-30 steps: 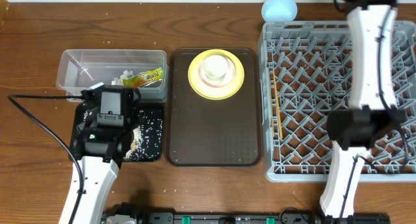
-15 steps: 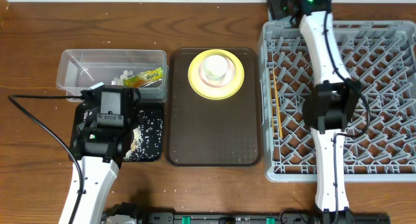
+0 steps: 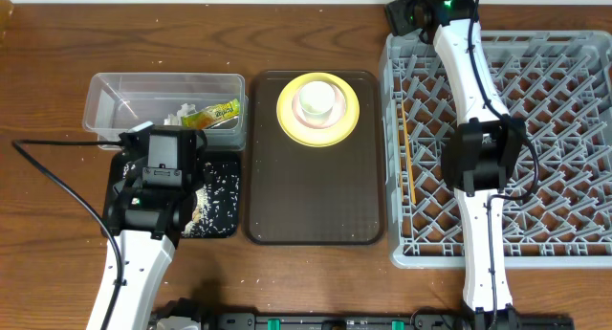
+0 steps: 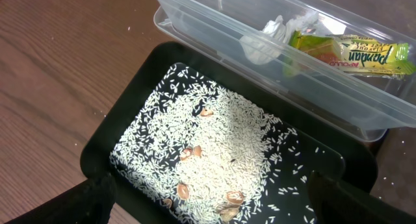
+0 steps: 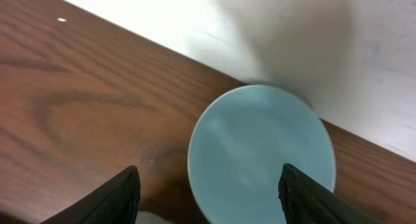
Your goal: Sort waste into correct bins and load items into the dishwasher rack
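My right gripper (image 3: 409, 11) is open beyond the back left corner of the grey dishwasher rack (image 3: 535, 225). In the right wrist view it (image 5: 209, 175) hangs over the light blue bowl (image 5: 260, 152), the left finger outside the rim and the right one over the bowl; the arm hides the bowl from overhead. My left gripper (image 4: 214, 201) is open above the black tray (image 4: 354, 165) of white rice (image 4: 221, 133). The clear tub (image 4: 195, 23) holds the snack wrapper (image 4: 351, 52) and the paper wad (image 4: 270, 39). The white cup (image 3: 316, 99) sits in the pink bowl (image 3: 335, 117) on the yellow plate (image 3: 287, 105). Chopsticks (image 3: 406, 148) lie in the rack.
The plate stack stands at the back of a dark-brown serving tray (image 3: 316, 201) between the bins and the rack. Brown shell-like bits (image 4: 231, 198) lie among the rice. A black cable (image 3: 57, 182) runs over the table at the left. A pale wall (image 5: 312, 29) rises behind the bowl.
My right arm has swung from over the rack to the back left, beyond the rack's corner, and now covers the blue bowl in the overhead view. The left arm has not moved.
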